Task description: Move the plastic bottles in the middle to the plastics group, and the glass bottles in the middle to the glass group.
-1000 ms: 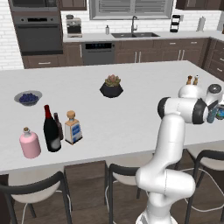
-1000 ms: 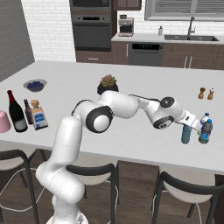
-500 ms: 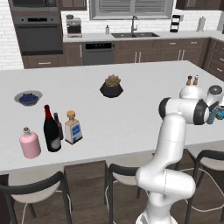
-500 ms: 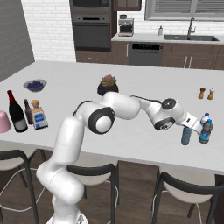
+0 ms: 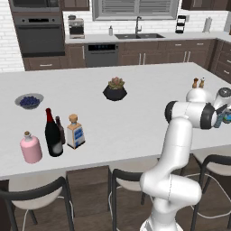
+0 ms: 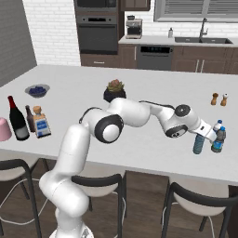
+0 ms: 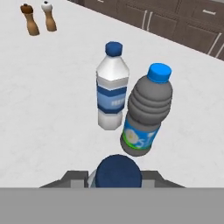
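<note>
My gripper [image 6: 204,135] is shut on the small bluish-teal plastic bottle [image 6: 198,144], held upright at the right end of the island counter [image 6: 83,83]. In the hand view its dark blue cap [image 7: 119,173] sits low in the frame. Just beyond it stand the plastics group: a clear water bottle [image 7: 112,94] with a blue label and a darker grey bottle [image 7: 146,116]. At the left end, the dark wine bottle [image 5: 53,134] and the square clear bottle [image 5: 75,132] stand beside the slim brown beer bottle [image 5: 60,131] and the pink flask [image 5: 30,148].
Salt and pepper grinders [image 6: 219,99] stand behind the plastics group. A potted plant [image 6: 115,90] is mid-counter and a bowl of blueberries [image 6: 37,89] at the far left. Stools [image 6: 97,186] line the near counter edge.
</note>
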### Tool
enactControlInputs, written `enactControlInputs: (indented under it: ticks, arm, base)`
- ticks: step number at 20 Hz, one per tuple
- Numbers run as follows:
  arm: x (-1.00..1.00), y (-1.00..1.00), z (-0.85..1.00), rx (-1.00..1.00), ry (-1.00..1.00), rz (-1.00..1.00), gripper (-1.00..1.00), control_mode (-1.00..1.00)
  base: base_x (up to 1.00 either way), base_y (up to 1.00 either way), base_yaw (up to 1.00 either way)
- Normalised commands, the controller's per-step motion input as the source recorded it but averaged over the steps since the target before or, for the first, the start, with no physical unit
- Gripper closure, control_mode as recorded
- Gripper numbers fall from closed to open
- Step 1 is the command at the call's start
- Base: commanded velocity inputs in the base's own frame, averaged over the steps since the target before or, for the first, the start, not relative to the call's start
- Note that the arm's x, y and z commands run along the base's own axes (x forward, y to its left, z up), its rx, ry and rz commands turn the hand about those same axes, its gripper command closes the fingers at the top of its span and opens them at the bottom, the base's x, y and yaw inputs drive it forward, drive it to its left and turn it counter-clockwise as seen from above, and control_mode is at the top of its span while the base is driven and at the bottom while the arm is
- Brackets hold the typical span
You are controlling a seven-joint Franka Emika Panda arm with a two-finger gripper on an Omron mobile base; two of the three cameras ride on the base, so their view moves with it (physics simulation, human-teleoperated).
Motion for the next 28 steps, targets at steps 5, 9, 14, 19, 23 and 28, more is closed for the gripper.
enactControlInputs:
  ticks: [5,9,14,19,23,28]
  arm:
    - [0.0,0.0,0.0,0.0,0.0,0.0,-1.0,-1.0]
    - [0.0,0.0,0.0,0.0,0.0,0.0,-1.0,-1.0]
    - [0.0,0.0,0.0,0.0,0.0,0.0,-1.0,-1.0]
    - [-0.04,0.05,0.02,0.0,0.0,0.0,-1.0,-1.0]
    - [-0.38,0.6,0.01,0.0,0.0,-0.01,-1.0,-1.0]
    - [-0.46,0.8,0.21,-0.01,-0.02,-0.06,-1.0,-1.0]
  base:
    - [0.0,0.0,0.0]
    - [0.0,0.0,0.0]
    - [0.0,0.0,0.0]
    - [0.0,0.0,0.0]
    - [0.0,0.0,0.0]
    - [0.0,0.0,0.0]
